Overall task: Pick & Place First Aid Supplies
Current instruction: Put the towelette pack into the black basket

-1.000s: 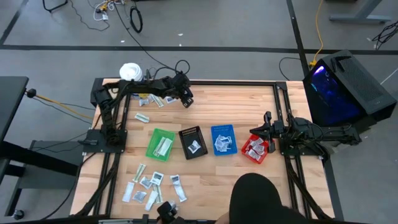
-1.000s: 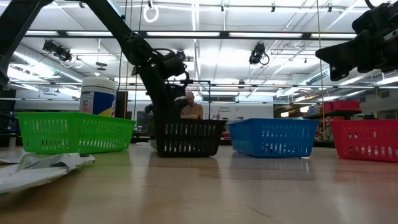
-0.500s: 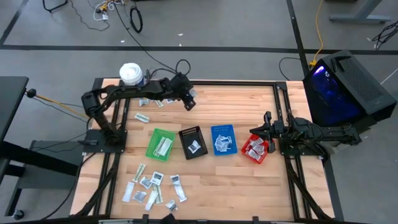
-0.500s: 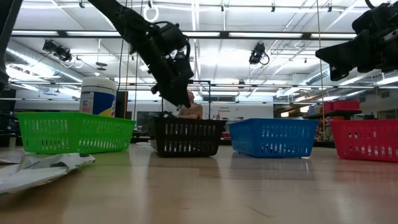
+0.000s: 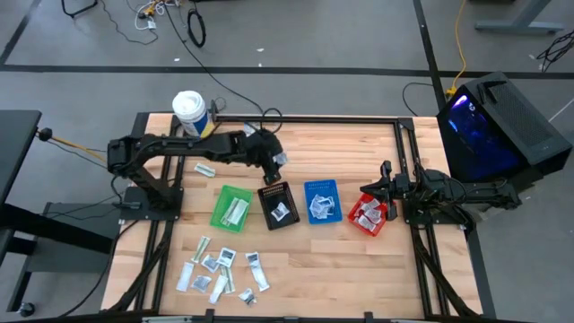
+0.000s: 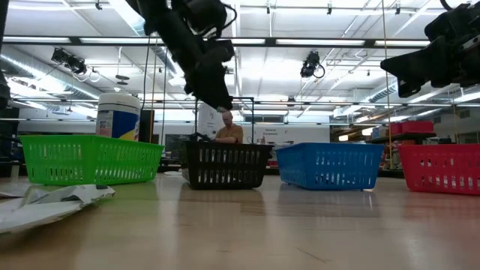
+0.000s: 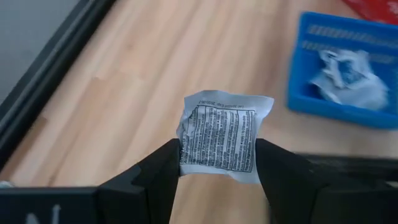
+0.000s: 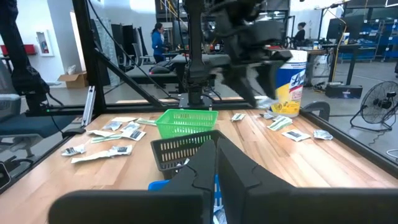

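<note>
1. left pincer [image 7: 217, 165] is clamped on a white sachet [image 7: 221, 137], just short of the black bin [image 5: 279, 205] at frame centre; judged not yet ready to drop there.
2. right pincer [image 8: 216, 163], fingers together, waits over the red bin [image 5: 369, 215], centre right.
3. four bins: green [image 5: 232, 208], black, blue [image 5: 322, 201], red; roughly ten sachets [image 5: 221, 272] lie lower left on the table [image 5: 359, 152].

This looks like a robotics lab or an industrial workshop hall. The wooden worktop [image 5: 341, 152] stands on a grey concrete floor [image 5: 314, 36] with loose cables [image 5: 193, 27] trailing across it. Overhead run strip lights [image 6: 300, 41] and exposed ceiling framing. Beyond the worktop stand dark metal frames [image 8: 99, 56], what may be a floor fan [image 8: 379, 102], and people [image 8: 157, 38] at other stations.
</note>
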### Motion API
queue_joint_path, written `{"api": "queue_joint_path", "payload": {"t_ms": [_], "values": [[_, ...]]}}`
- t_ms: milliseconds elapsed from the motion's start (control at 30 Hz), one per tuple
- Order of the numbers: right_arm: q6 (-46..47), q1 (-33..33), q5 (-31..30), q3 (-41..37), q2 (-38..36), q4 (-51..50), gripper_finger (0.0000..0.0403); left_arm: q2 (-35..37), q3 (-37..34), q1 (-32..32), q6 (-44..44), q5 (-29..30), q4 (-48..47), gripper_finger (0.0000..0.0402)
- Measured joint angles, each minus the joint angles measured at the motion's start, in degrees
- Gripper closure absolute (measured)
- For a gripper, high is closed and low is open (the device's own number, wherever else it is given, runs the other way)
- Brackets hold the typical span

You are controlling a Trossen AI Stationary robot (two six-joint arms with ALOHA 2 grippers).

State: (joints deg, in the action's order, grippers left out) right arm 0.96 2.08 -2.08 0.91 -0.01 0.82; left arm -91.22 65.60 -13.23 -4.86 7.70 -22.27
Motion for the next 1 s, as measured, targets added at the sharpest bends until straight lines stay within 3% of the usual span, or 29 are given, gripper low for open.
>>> {"api": "queue_joint_path", "payload": {"t_ms": [533,1000], "values": [[0.01,0.01,-0.01,0.0,0.0,0.0,0.038,2.95,0.01,13.87,-8.8,-0.52,-10.44,0.0188],[0.01,0.0,0.0,0.0,0.0,0.01,0.038,-0.07,-0.01,16.07,-14.3,-2.14,-10.51,0.0188]]}}
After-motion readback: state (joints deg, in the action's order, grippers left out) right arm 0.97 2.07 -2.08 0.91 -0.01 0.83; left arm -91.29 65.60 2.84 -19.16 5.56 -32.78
